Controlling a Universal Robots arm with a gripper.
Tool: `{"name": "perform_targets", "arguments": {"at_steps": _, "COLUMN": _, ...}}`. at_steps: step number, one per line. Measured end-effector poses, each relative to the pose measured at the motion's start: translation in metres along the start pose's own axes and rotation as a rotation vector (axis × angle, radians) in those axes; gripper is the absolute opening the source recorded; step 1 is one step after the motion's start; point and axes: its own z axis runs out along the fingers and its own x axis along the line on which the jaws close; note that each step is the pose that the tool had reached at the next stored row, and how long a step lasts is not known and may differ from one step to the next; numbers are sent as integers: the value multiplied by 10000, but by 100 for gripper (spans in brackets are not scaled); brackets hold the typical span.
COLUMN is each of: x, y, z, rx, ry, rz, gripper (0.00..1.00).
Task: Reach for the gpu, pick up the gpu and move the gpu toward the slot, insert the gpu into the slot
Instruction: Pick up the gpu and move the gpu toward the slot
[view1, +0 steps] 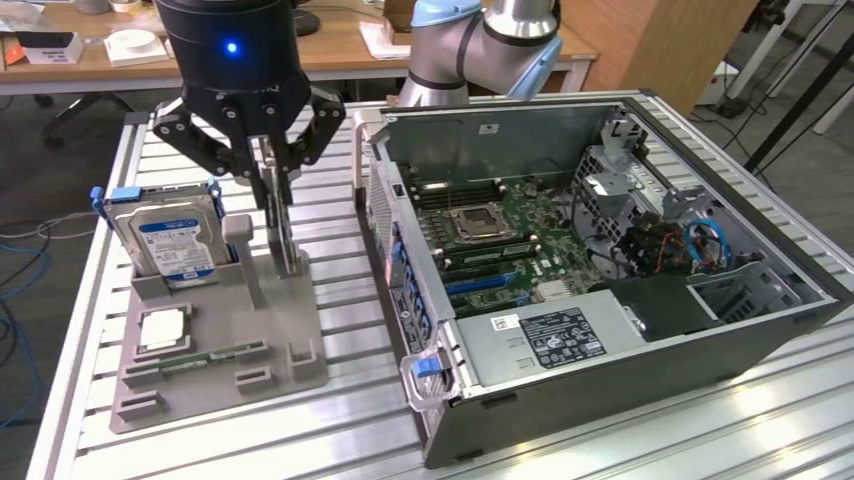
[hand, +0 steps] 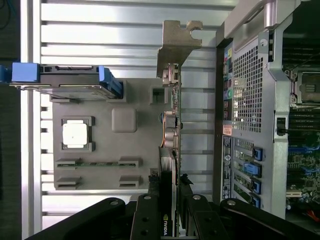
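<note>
In the exterior view, my gripper (view1: 276, 175) hangs over the grey parts holder (view1: 267, 340) on the exterior view's left, well apart from the open computer case (view1: 641, 390). The gpu (view1: 282, 235) stands on edge between my fingers, thin and upright, just beside the blue-labelled hard drive (view1: 167, 240). Its lower edge reaches down to the holder. From this angle it looks seated there rather than lifted, though I cannot be sure. The blue slot (view1: 483, 284) on the motherboard is bare.

In the wrist view, I look straight down the card's edge. My gripper (hand: 171, 210) is pinching the gpu (hand: 173, 135), one finger pressed to each face near the end away from the silver bracket (hand: 177, 45). The card lies across the holder (hand: 130, 145), beside the case's perforated rear wall (hand: 250, 75).

By my reading, the reach is done and the grasp is made. The carry to the case and the insertion are not yet done.
</note>
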Motion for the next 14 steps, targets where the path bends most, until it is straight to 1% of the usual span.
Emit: {"name": "perform_targets", "arguments": {"at_steps": 14, "x": -2, "y": 2, "z": -32, "rx": 1, "ry": 1, "rz": 0, "gripper": 26}}
